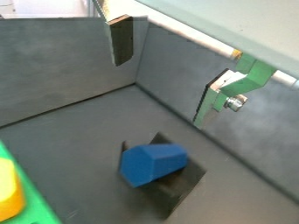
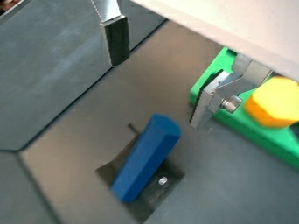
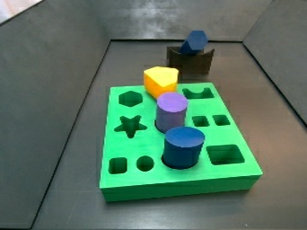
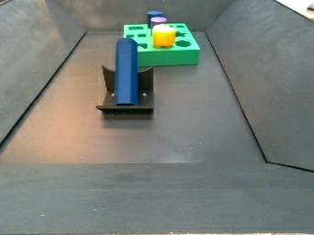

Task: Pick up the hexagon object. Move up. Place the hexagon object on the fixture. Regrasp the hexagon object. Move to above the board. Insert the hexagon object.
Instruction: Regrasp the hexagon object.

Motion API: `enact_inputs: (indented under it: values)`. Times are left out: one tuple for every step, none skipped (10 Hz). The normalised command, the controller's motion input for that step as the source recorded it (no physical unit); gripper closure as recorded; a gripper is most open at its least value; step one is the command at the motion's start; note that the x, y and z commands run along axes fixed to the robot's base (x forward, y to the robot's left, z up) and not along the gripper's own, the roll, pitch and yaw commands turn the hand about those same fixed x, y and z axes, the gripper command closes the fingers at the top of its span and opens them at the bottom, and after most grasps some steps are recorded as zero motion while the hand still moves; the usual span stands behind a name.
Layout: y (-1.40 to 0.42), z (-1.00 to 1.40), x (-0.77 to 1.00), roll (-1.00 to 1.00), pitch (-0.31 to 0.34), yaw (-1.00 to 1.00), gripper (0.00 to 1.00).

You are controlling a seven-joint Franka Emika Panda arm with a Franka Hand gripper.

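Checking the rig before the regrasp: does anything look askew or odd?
Nothing stands out. The hexagon object leans on the fixture, apart from the green board; the hand hangs above it, fingers apart and empty.

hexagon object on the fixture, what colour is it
Blue; the hexagon object shows best in a side view. The tool hangs open above it.
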Motion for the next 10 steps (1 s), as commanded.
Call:
enact_inputs:
  values:
    - [-0.03, -0.01, 0.08, 1.0, 0.115, 0.04, 0.0]
    - [-0.04, 0.0, 0.1, 1.0, 0.141, 0.05, 0.0]
    - [-0.04, -0.01, 0.11, 1.0, 0.164, 0.06, 0.0]
    - [-0.04, -0.01, 0.12, 1.0, 0.195, 0.08, 0.0]
    - [-0.05, -0.01, 0.12, 1.0, 0.209, 0.09, 0.0]
    - [-0.05, -0.01, 0.11, 1.0, 0.239, 0.13, 0.0]
    - [-0.05, -0.01, 0.11, 1.0, 0.255, 0.16, 0.0]
    - [-0.05, -0.01, 0.12, 0.94, 0.279, 0.24, 0.0]
    - [-0.06, -0.01, 0.12, 0.82, 0.261, 0.26, 0.0]
    - [-0.06, -0.01, 0.14, 0.58, 0.204, 0.29, 0.0]
